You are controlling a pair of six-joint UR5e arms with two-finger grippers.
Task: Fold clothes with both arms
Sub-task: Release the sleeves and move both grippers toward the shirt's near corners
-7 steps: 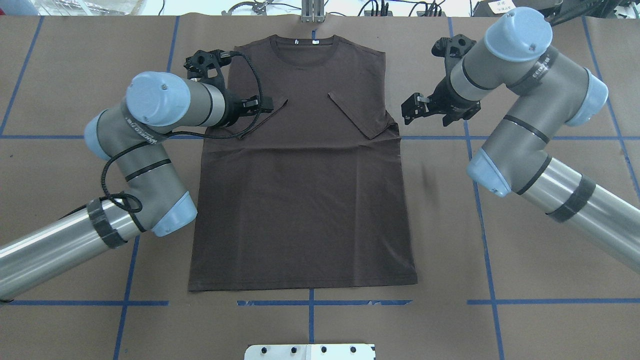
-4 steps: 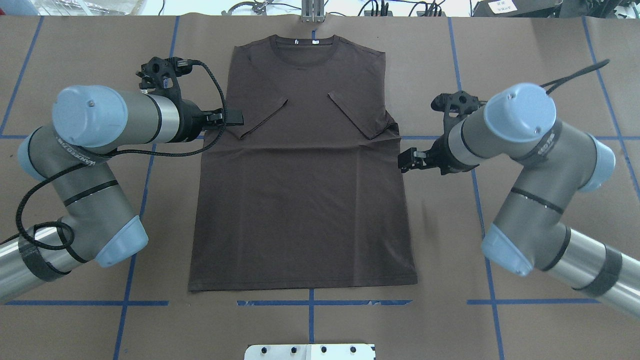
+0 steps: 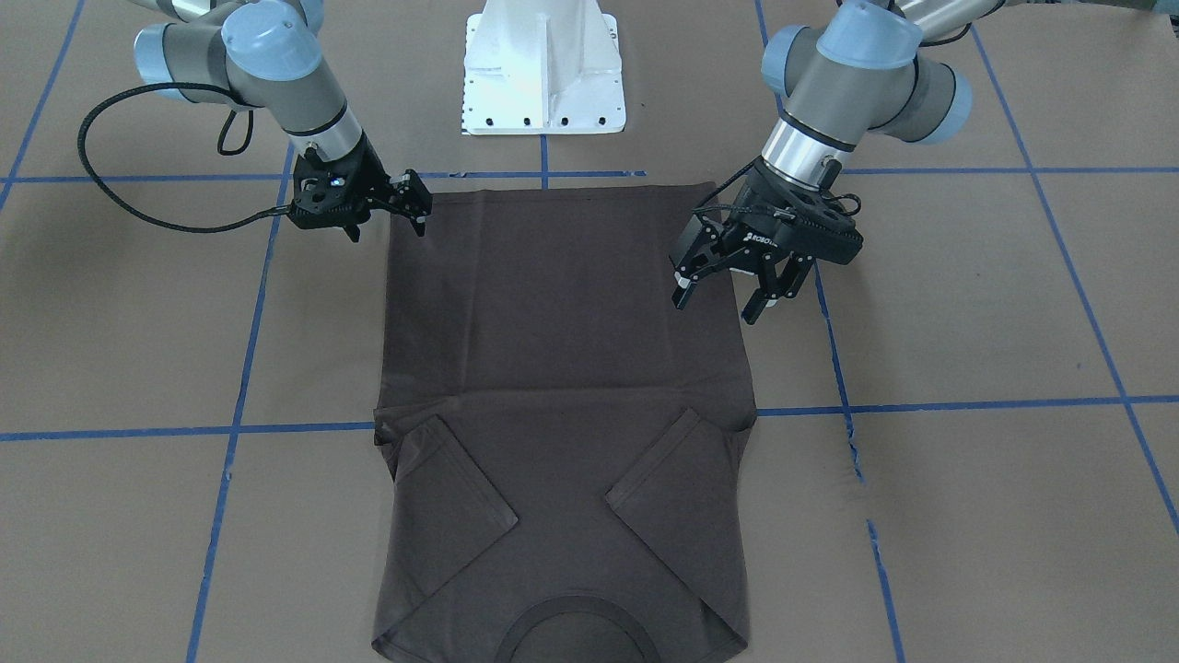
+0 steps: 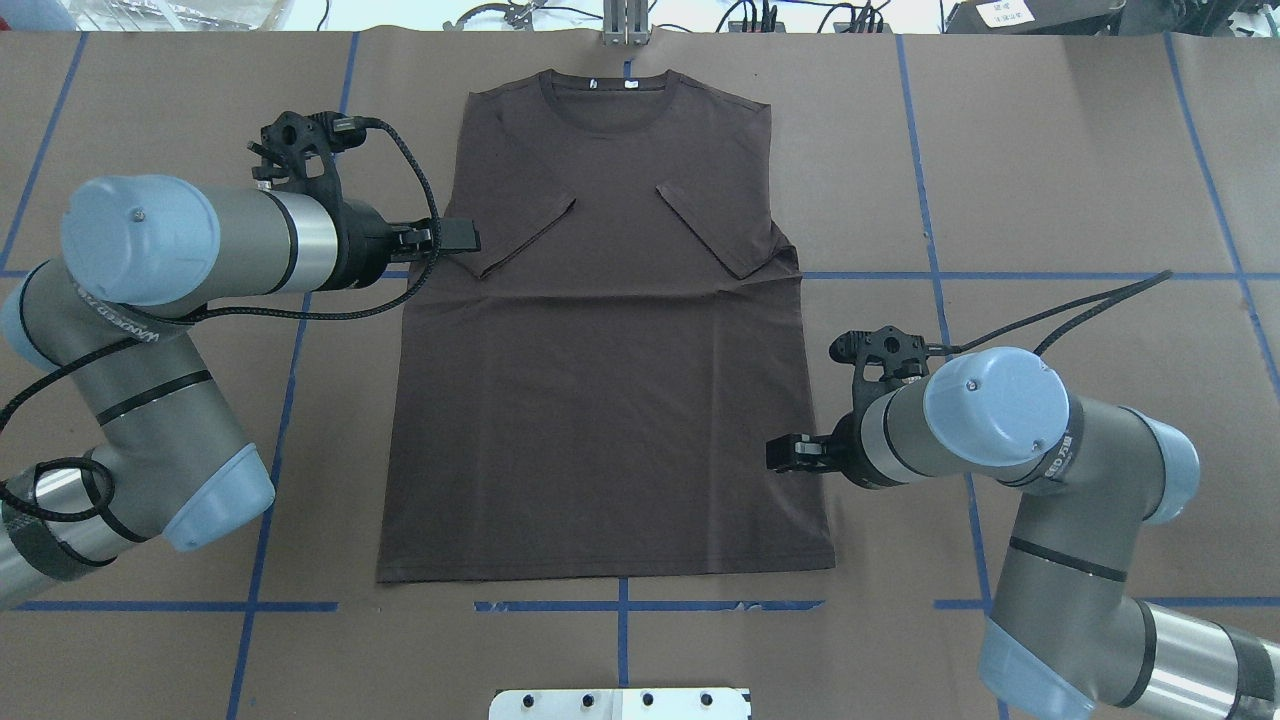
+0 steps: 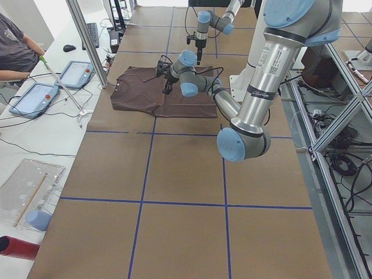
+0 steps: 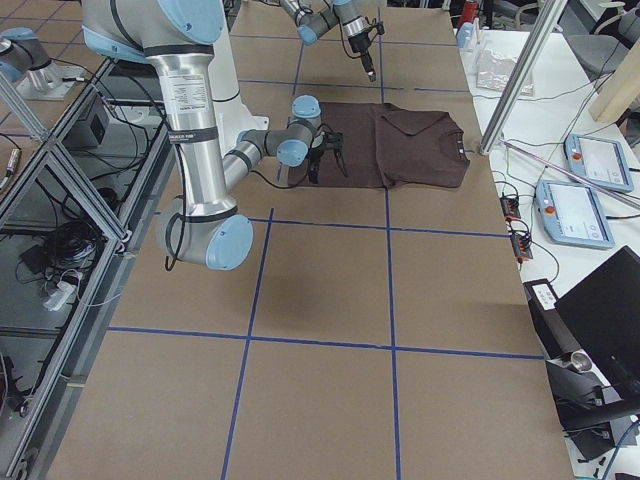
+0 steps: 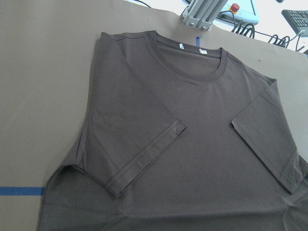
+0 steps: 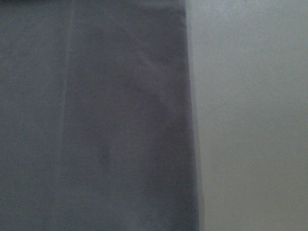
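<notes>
Two grey-and-silver jointed arms with pale blue joint caps reach over a brown paper-covered bench [image 4: 1050,150] crossed by blue tape lines. One dark brown short-sleeved cotton T-shirt [image 4: 600,420] lies flat at the centre of the overhead frame. Its round ribbed collar [image 4: 610,112] is toward the top edge and its straight hem toward the bottom. Small white neck tags [image 4: 631,85] show inside the collar. Both sleeves are folded inward onto the chest, their cuffs slanting toward the middle.

The left arm [image 4: 190,240] enters from the left of the overhead frame. The left arm's fingers [image 3: 686,281] are spread apart and hold nothing, hanging over the shirt's side edge near the folded sleeve. The right arm [image 4: 990,410] enters from the lower right. The right arm's fingers [image 4: 785,452] are at the shirt's right edge, a little up-frame from the hem corner. In the front-facing view they look parted with nothing between them; whether they touch the cloth I cannot tell. The right wrist view is blurred, with cloth filling its left and bare bench its right.

A white flanged pedestal base [image 3: 543,74] stands at the top centre of the front-facing frame, just beyond the hem. In the left side view, two pale blue tablets [image 5: 35,99] lie on a white side table at the left. A clear plastic bag [image 5: 26,186] lies at the lower left; its contents are too small to make out.
</notes>
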